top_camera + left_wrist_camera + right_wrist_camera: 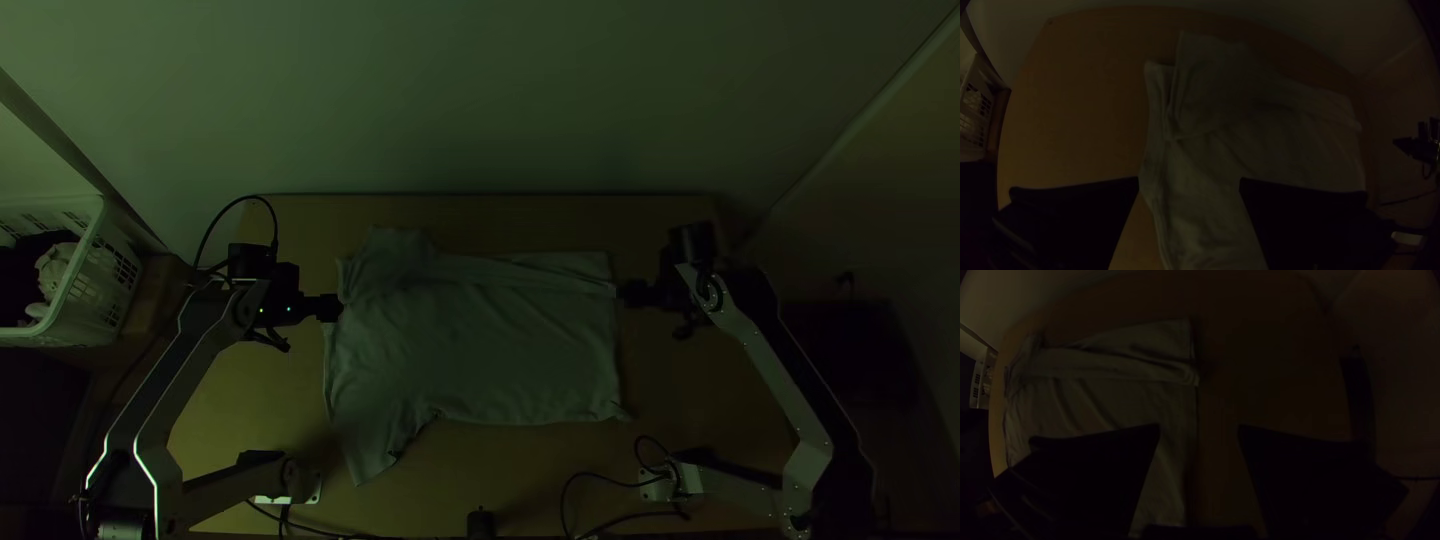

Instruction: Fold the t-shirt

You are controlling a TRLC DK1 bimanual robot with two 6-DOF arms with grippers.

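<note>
The wrinkled t-shirt (480,345) lies folded along its far side, left pincer (338,307) and right pincer (622,292) gaping empty.

wooden table (500,460), t-shirt (490,350) spread on it, creased along far side

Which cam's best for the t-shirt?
Top view: nearly the whole outline of the t-shirt shows, one sleeve sticking out. Left wrist view: sleeve end close up, left gripper blocking part. Right wrist view: straight end, right gripper blocking part.
</note>
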